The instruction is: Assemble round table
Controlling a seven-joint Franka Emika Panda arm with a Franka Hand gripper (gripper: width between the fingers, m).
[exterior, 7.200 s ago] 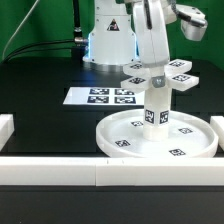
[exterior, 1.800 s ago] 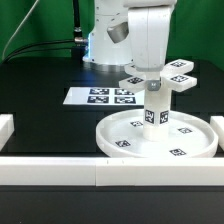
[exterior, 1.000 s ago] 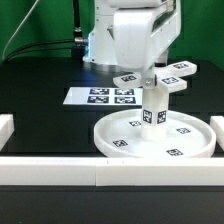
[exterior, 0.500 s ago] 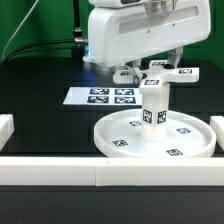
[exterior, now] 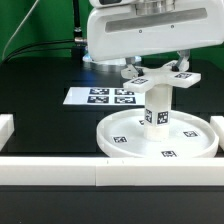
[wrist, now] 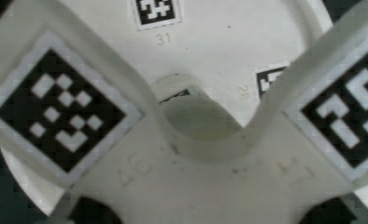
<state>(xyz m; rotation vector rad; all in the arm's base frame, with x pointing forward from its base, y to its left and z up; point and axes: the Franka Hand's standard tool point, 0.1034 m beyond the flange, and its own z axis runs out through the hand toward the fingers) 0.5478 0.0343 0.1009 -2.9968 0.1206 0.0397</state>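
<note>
- Where's the cross-shaped piece (exterior: 150, 80)?
- On top of the leg (exterior: 157, 108), which stands upright on the round disc (exterior: 110, 132) on the black surface (exterior: 40, 110).
- And the hand (exterior: 157, 66)?
- Slightly open, its fingers clamped on the cross-shaped piece's middle.

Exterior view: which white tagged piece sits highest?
The cross-shaped piece, on top of the upright cylinder leg; the leg stands on the round disc, and the marker board lies flat on the table.

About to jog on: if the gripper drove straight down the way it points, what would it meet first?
The cross-shaped piece, which the gripper appears shut on. Right beneath it stands the leg, upright on the round disc. There seems to be no free travel downward.
</note>
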